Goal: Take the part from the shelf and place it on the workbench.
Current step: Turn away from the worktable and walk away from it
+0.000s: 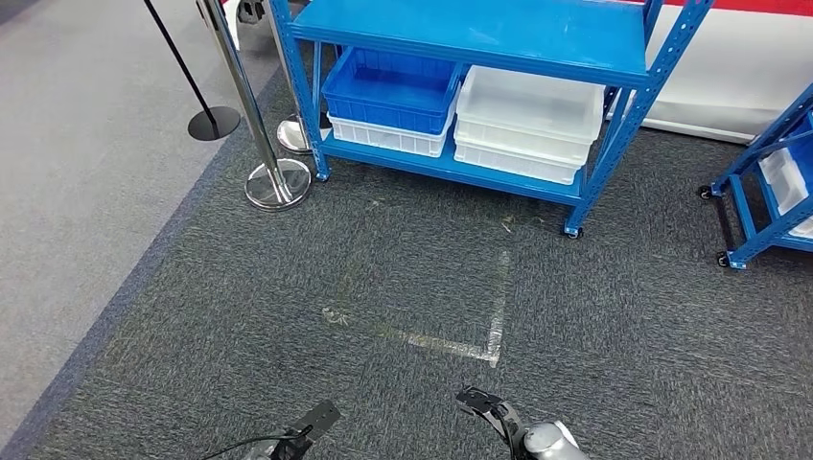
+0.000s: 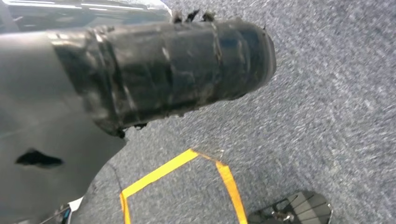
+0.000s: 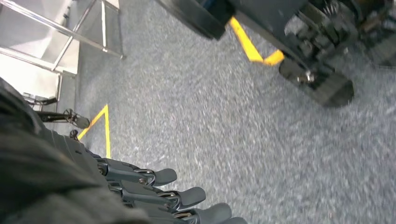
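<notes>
The blue shelf [image 1: 479,57] stands ahead on the grey carpet [image 1: 383,287]; its lower level carries a blue bin [image 1: 388,91] beside white bins [image 1: 527,120] (the part itself I cannot make out). The right hand [image 3: 154,191] hangs empty, fingers apart. The left hand [image 1: 312,424] is low; its state I cannot tell.

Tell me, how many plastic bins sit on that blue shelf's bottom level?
4: a blue bin stacked on a white one at left, and two stacked white bins at right. Others may be hidden.
</notes>
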`<state>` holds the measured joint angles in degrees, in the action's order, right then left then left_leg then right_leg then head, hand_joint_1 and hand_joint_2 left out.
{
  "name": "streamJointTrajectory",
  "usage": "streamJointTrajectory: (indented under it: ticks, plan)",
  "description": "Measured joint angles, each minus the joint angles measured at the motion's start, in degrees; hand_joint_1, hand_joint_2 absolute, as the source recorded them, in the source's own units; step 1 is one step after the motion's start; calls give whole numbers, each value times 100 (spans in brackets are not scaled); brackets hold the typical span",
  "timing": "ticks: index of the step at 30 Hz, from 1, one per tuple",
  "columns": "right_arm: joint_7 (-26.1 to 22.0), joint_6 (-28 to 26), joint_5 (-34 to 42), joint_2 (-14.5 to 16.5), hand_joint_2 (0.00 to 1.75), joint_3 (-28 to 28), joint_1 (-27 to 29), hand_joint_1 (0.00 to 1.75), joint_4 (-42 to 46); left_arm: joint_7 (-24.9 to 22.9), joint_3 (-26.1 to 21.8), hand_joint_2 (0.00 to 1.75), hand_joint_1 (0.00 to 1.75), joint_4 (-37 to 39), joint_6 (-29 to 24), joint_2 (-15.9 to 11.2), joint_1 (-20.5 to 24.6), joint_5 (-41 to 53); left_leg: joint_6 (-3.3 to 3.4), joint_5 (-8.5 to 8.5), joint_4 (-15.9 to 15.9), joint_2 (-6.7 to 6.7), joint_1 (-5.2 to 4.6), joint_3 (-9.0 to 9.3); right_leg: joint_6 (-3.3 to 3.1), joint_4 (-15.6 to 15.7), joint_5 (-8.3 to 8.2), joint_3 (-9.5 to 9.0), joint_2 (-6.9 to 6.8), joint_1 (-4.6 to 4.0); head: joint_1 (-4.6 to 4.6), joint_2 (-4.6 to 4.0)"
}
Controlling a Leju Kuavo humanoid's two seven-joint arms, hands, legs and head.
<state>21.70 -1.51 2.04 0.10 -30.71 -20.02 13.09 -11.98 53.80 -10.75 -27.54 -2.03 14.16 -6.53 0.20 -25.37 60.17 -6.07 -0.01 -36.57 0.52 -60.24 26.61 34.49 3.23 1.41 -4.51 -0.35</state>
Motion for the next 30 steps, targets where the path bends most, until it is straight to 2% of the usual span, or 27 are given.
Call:
streamJointTrajectory:
  ticks: [2,3,4,5,6,7,9,10,11,14,16,17,19,20,21,22,24,26,27,30]
  plan:
    - [-7,-33,14,-3,0,-9,-13,0,4,-7,1,131,0,-1,27,-9,0,-9,-56,-242,432,341,-5,-200,-49,29,-4,-32,-71,2,-36,0]
    - [-10,-46,23,-3,0,-10,-6,0,4,-8,2,175,0,-1,40,-5,6,-10,-80,-416,810,464,1,-385,-66,31,3,-41,-117,-9,-52,0]
    - [-13,-55,39,-4,0,-10,5,0,4,-8,2,175,0,-1,50,-2,9,-11,-97,-561,1198,528,15,-585,-81,31,12,-49,-168,-18,-56,0]
    - [-13,-57,59,-5,0,-10,18,0,3,-8,2,175,0,-1,57,1,7,-11,-106,-619,1459,551,24,-728,-88,30,22,-56,-211,-23,-56,0]
    - [-14,-58,86,-5,44,-10,27,0,3,-8,2,175,0,-1,61,3,3,-10,-110,-577,1534,560,31,-780,-92,29,32,-65,-248,-26,-57,0]
    - [-16,-58,114,-5,87,-10,29,0,3,-8,2,175,0,-1,63,3,1,-10,-105,-420,1353,564,34,-697,-87,28,44,-81,-272,-26,-58,0]
    - [-33,-65,167,-3,175,-10,27,0,3,-4,2,175,0,-1,65,2,6,-8,-68,-40,567,579,31,-291,-62,31,78,-128,-303,-29,-56,0]
    - [-43,-71,191,-3,175,-10,24,0,3,-3,2,175,0,-1,71,1,13,-8,-43,68,216,585,18,-108,-41,29,95,-142,-315,-39,-55,0]
    - [-49,-78,213,-3,175,-10,22,0,3,-7,2,175,0,-1,90,0,19,-14,-20,105,1,589,4,5,-18,36,104,-149,-326,-47,-52,0]
    - [-16,-87,271,-4,175,-10,37,0,3,-64,1,175,0,-1,298,1,-4,-76,44,84,-114,577,-8,65,63,71,117,-164,-339,-55,-50,0]
    - [-3,-84,296,-11,175,-2,119,0,4,-83,-22,175,0,-5,502,5,-79,-111,118,87,-177,581,19,130,110,-95,246,-114,-333,-58,-40,0]
    - [-26,-82,297,-15,175,8,190,0,4,-69,-50,175,0,-15,586,8,-125,-114,156,85,-205,584,33,163,125,-352,389,-1,-330,-62,-32,0]
    - [-113,-75,288,-17,175,44,377,0,3,-16,-144,175,0,-55,726,19,-207,-89,210,65,-207,586,27,184,137,-1105,717,372,-327,-67,-19,0]
    - [-170,-72,280,-18,175,67,484,0,1,18,-203,175,0,-85,789,26,-240,-69,221,56,-202,580,23,185,145,-1417,809,551,-327,-67,-20,0]
    - [-228,-69,268,-21,175,89,596,0,-2,56,-269,131,0,-122,849,33,-268,-44,226,45,-194,571,21,188,150,-1549,794,649,-327,-67,-20,0]
    - [-286,-66,254,-25,175,109,704,0,-8,91,-337,87,0,-166,906,39,-291,-23,225,32,-182,560,20,194,149,-1467,674,643,-327,-66,-19,0]
    - [-396,-58,220,-38,175,162,902,0,-26,162,-477,0,0,-268,1016,51,-322,19,197,-9,-139,538,20,206,131,-754,259,359,-325,-60,-17,0]
    - [-512,-48,191,-47,175,244,1093,0,-43,234,-634,0,0,-369,1128,61,-351,61,147,-58,-87,524,-6,205,98,-132,17,77,-322,-70,-22,0]
    - [-572,-44,180,-49,175,291,1193,0,-48,272,-728,0,0,-416,1188,63,-379,85,124,-73,-75,521,-18,205,78,-14,-2,19,-319,-79,-25,0]
    - [-748,-21,142,-49,175,454,1468,0,-55,376,-1061,0,0,-531,1359,62,-532,146,47,-108,-62,522,-25,209,-3,21,-17,-13,-325,-72,-27,0]
